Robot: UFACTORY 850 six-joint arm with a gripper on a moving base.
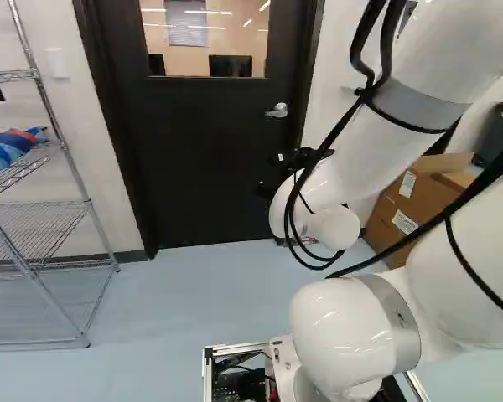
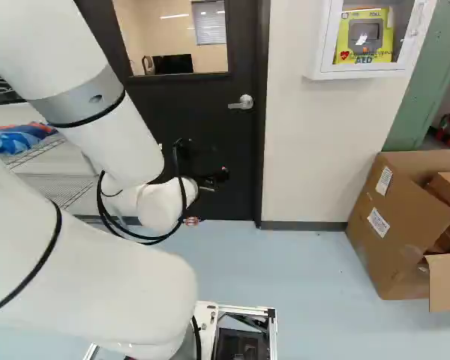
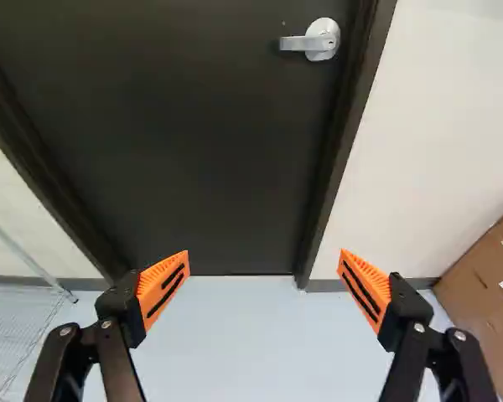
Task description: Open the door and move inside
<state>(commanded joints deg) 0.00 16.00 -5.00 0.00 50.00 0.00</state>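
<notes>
The arm reaches forward, its end effector [image 2: 210, 178] angled down before the shut door [image 1: 205, 159], fingers spread wide. The lever handle [image 3: 312, 40] is ahead, higher and rightward of it. Farther right, an open cardboard box [image 2: 394, 232] holds cardboard; a wall cabinet [image 2: 321, 46] holds a yellow device [image 2: 388, 37].

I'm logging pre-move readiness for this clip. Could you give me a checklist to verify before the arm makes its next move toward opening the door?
1. Jaws open and free of any object: ok, they stand wide apart with nothing between them.
2. Lever handle visible for the approach: ok, in the wrist view and both base views.
3. Jaws around the lever handle: not ok, it is still out ahead of them.
4. Door ajar: not ok, it is shut.
5. Door unlocked: cannot tell.
6. Wire shelf and cardboard box out of the doorway: ok, one stands to either side.
</notes>
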